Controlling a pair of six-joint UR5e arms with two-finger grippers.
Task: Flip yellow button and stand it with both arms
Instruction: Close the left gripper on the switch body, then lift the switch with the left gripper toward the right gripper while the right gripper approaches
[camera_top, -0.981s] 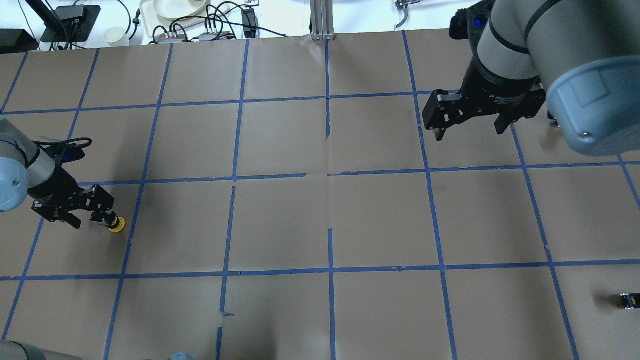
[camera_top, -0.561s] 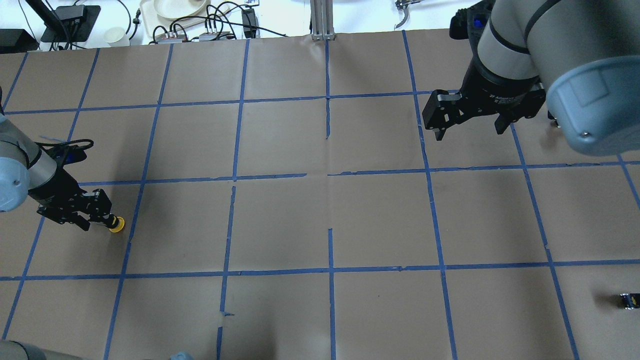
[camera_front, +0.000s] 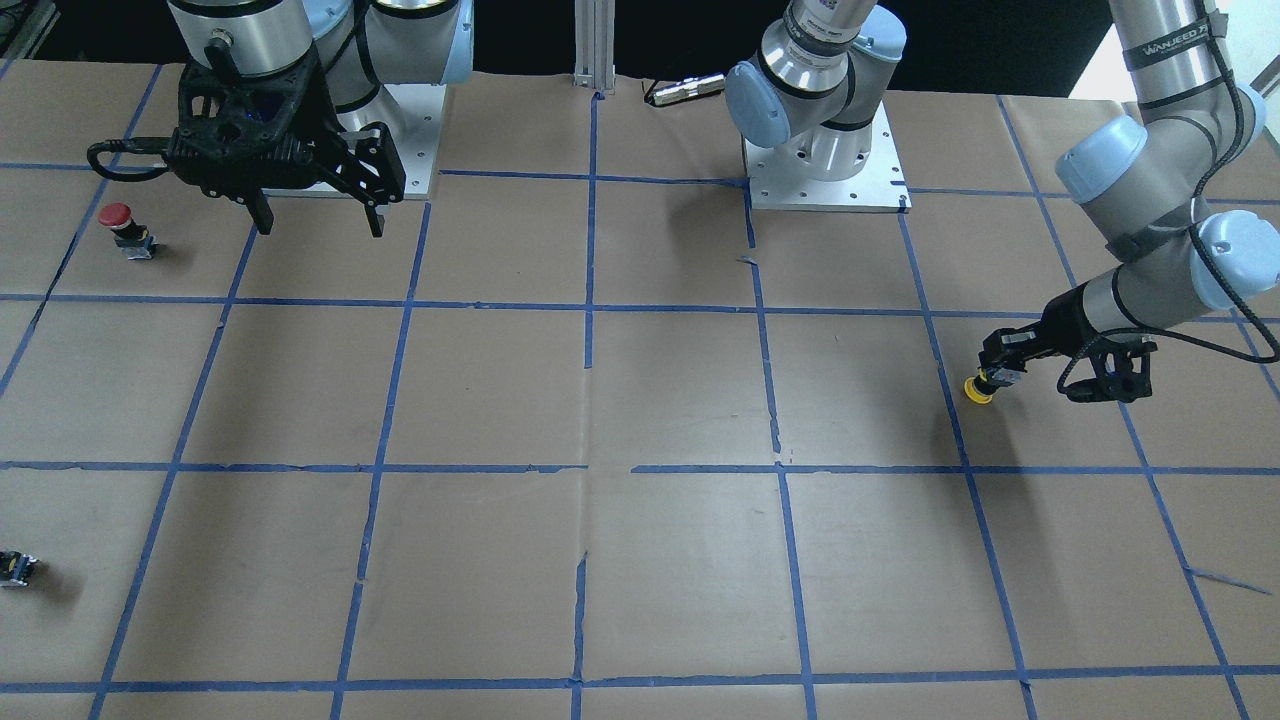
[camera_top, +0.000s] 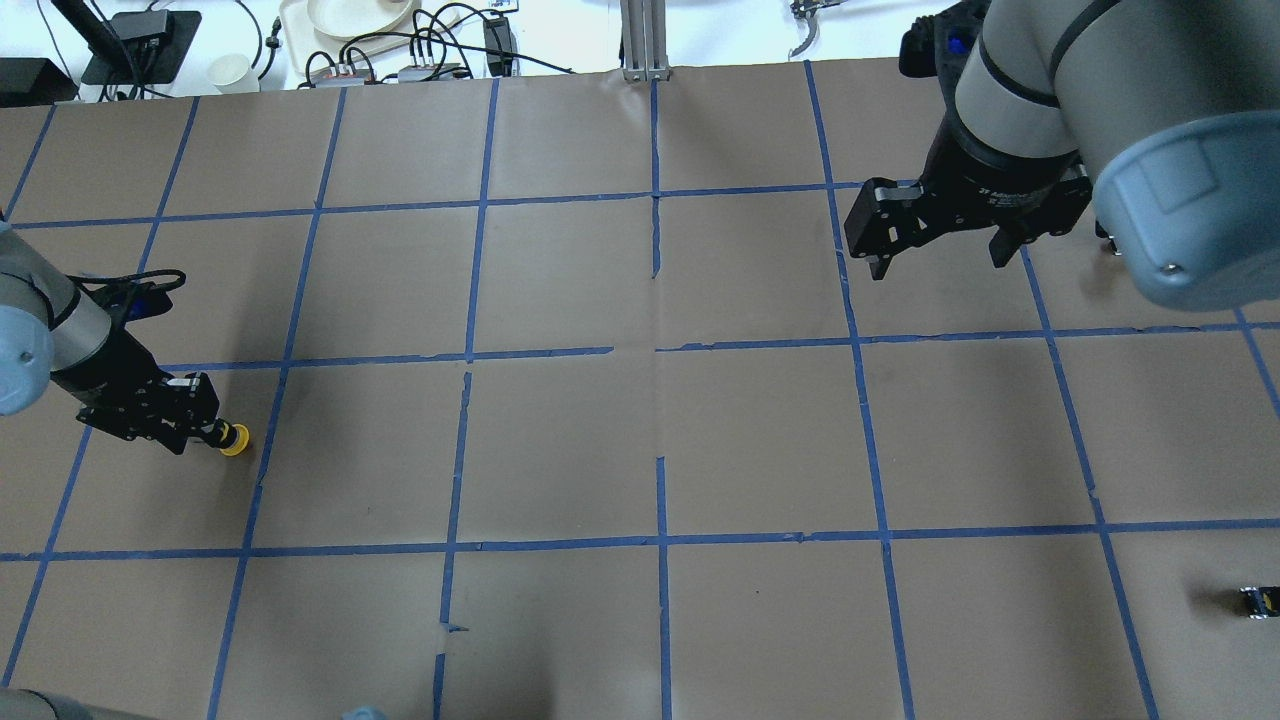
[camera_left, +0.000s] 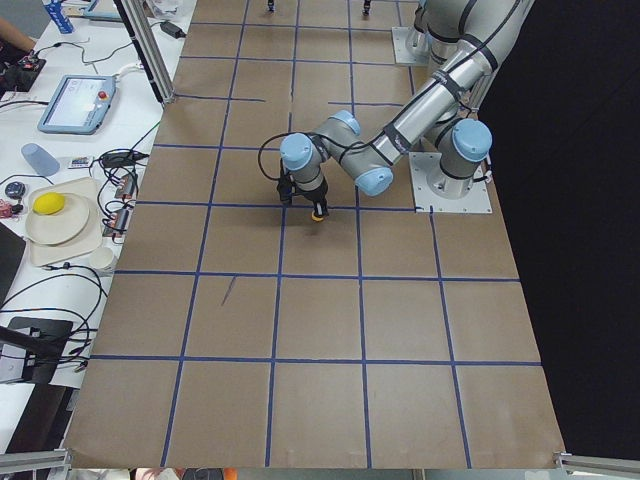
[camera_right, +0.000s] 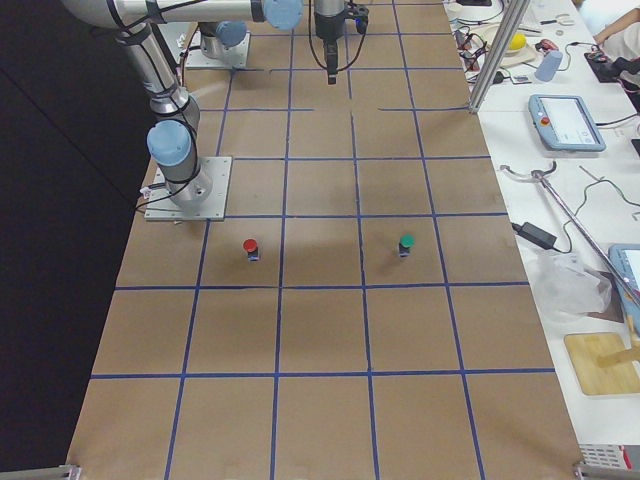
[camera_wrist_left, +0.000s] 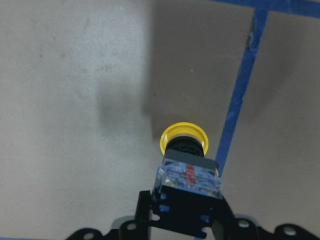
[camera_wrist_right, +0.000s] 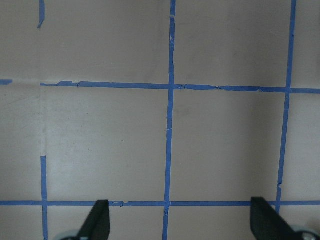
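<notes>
Our left end effector (camera_top: 203, 431) pinches the yellow button (camera_top: 234, 438) by its body, cap outward, near the surface's (camera_top: 640, 440) left end; our right end effector (camera_top: 940, 262) hangs spread, well apart. We fear slippage: the pinch looks shallow.

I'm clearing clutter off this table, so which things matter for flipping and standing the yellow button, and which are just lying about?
For the job: yellow button, gripped by the left hand; right hand, open, holding nothing.
Lying about: red button, green button.
</notes>
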